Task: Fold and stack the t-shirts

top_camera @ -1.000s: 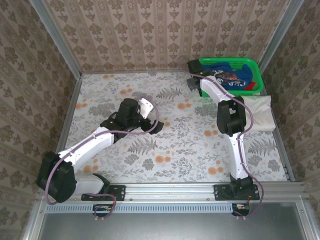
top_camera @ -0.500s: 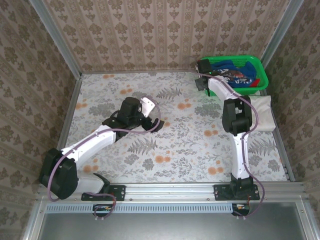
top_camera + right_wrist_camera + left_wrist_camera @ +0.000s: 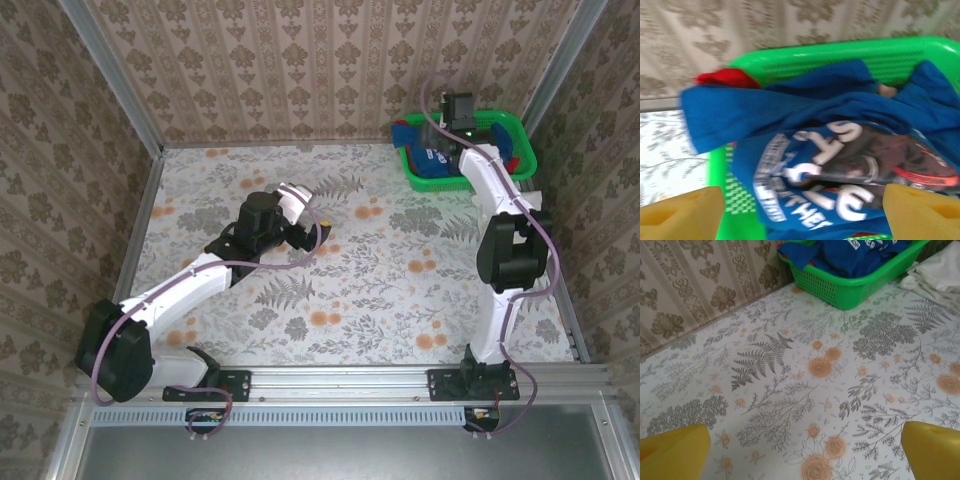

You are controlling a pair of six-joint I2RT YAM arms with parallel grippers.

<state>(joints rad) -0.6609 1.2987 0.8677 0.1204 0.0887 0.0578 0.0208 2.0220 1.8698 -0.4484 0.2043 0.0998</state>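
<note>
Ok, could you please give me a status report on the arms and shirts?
Left gripper open, over table. Right gripper open above blue shirt, heaped in green basket. White shirt beside basket. Nothing blocking.

Green basket [image 3: 430, 180] in my far right corner
It is plastic lattice and stands on the flowered table [image 3: 350, 300], close to the back wall [image 3: 300, 70] of patterned wallpaper; before me grey ferns and orange blossoms spread across the tabletop to a metal rail [image 3: 350, 378] along the near edge
</note>
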